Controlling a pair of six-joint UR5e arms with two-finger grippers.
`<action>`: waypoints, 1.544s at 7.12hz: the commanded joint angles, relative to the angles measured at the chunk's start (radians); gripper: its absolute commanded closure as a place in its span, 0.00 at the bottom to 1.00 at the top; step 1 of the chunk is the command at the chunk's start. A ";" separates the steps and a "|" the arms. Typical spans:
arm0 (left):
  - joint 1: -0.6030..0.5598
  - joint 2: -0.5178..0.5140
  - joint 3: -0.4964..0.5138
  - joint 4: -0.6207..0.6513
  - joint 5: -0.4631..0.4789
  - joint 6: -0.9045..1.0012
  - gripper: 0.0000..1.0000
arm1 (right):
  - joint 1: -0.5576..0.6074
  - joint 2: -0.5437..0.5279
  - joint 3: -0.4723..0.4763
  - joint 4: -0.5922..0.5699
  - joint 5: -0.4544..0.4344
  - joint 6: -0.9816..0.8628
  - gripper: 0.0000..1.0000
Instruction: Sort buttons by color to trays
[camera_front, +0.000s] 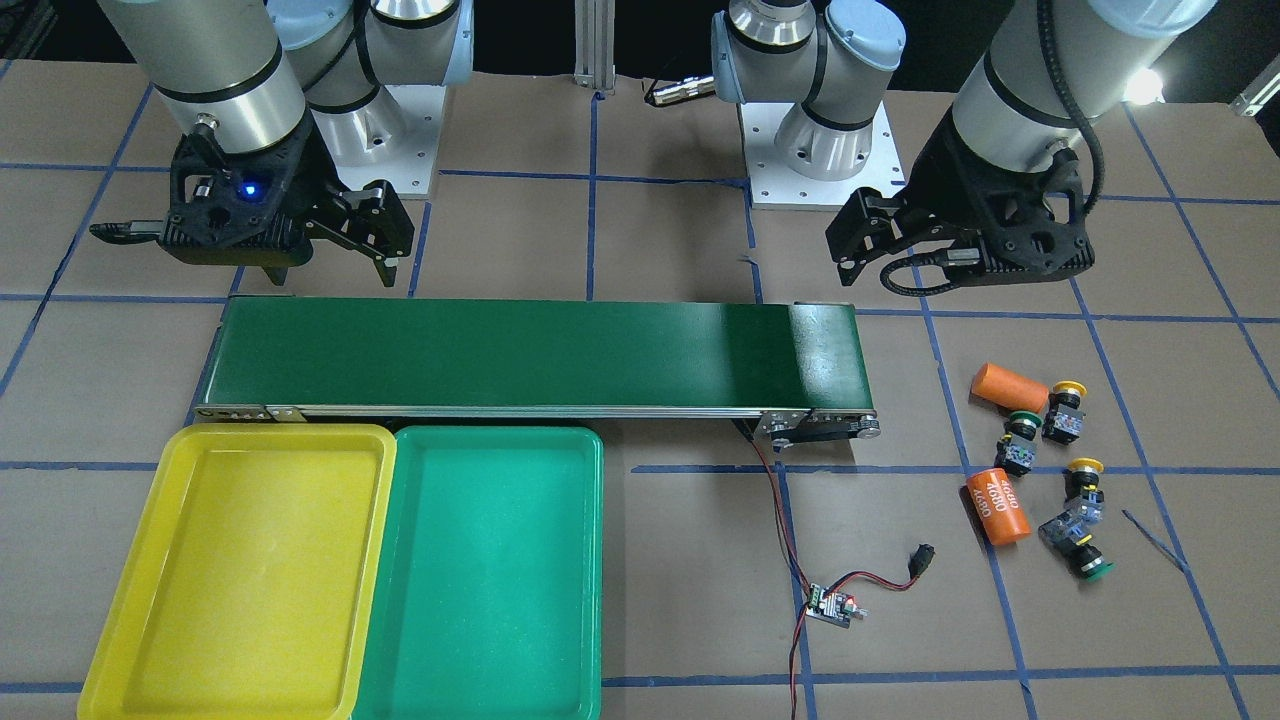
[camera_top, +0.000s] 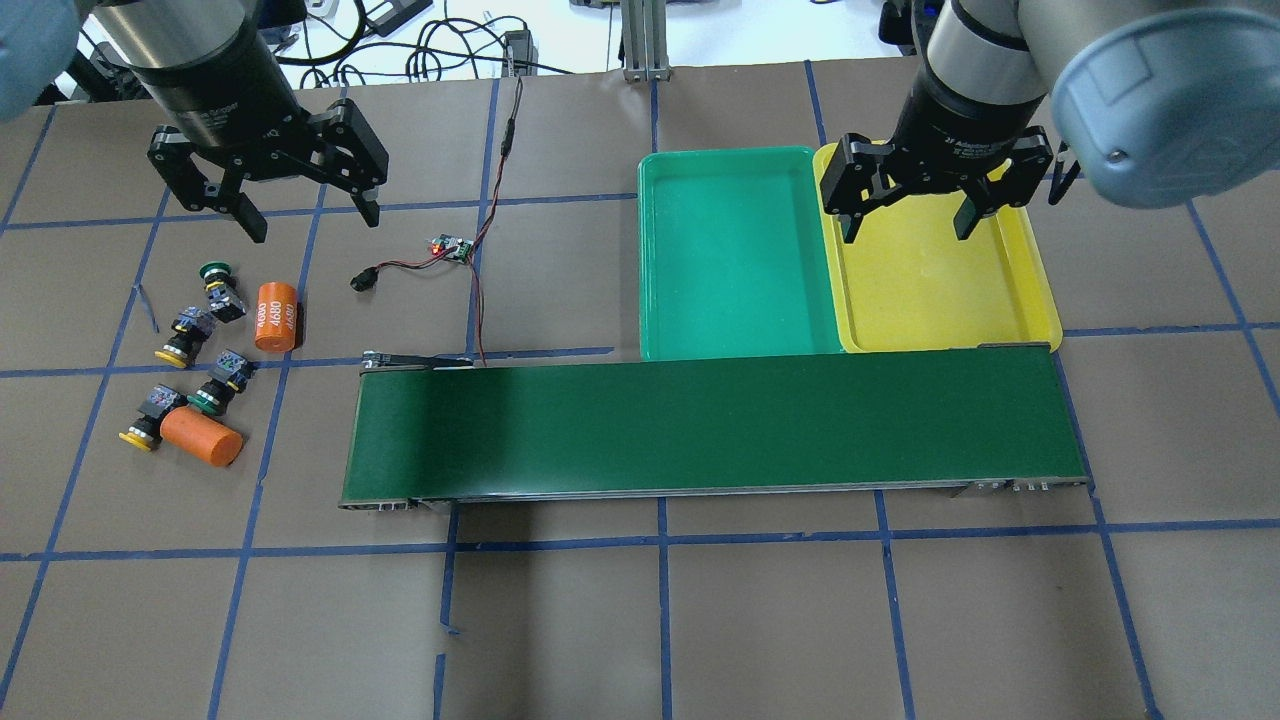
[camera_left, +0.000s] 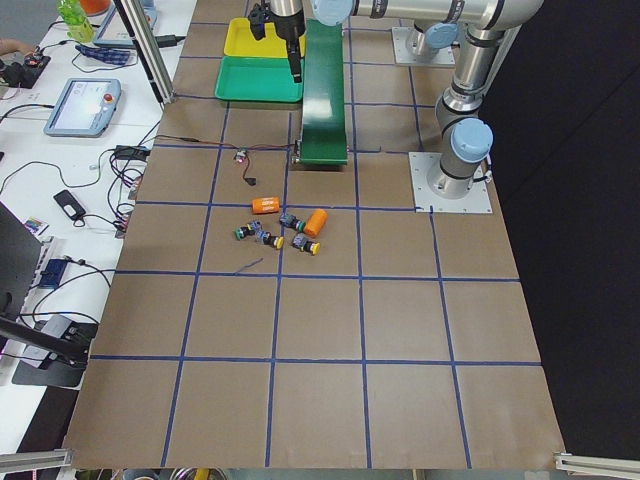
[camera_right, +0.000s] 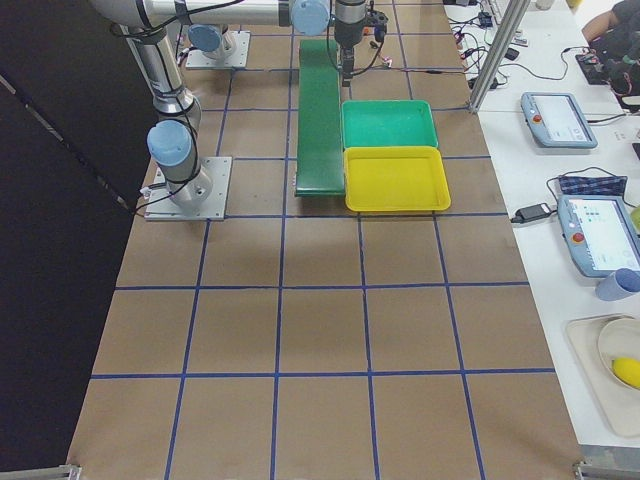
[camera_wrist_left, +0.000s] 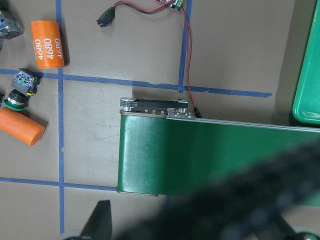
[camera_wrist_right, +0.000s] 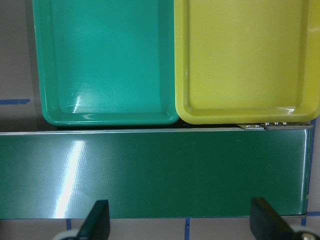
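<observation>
While four buttons (camera_top: 222, 378) are found unsorted on the worktop (camera_top: 640, 620), both trays (camera_top: 735, 270) are unfilled; left gripper (camera_top: 313, 222) and right gripper (camera_top: 908, 232) fingers (camera_top: 250, 212) are held apart, empty.

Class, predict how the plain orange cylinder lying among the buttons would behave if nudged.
The plain orange cylinder lies on its side, so it would probably roll. Its smooth round wall might slip in a grasp. It looks rigid.

A blurred dark shape (camera_wrist_left: 240, 200) hides part of the conveyor belt (camera_wrist_left: 160, 150); the green tray (camera_wrist_left: 306, 75) is cut off.
</observation>
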 joint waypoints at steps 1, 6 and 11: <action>0.004 -0.007 -0.004 0.003 0.000 0.009 0.00 | -0.001 0.000 0.000 0.000 0.000 0.000 0.00; 0.202 -0.181 -0.095 0.292 0.008 0.453 0.00 | -0.001 0.000 0.000 0.000 0.000 0.000 0.00; 0.313 -0.254 -0.208 0.525 0.012 1.153 0.00 | 0.001 0.000 0.000 0.000 0.000 0.000 0.00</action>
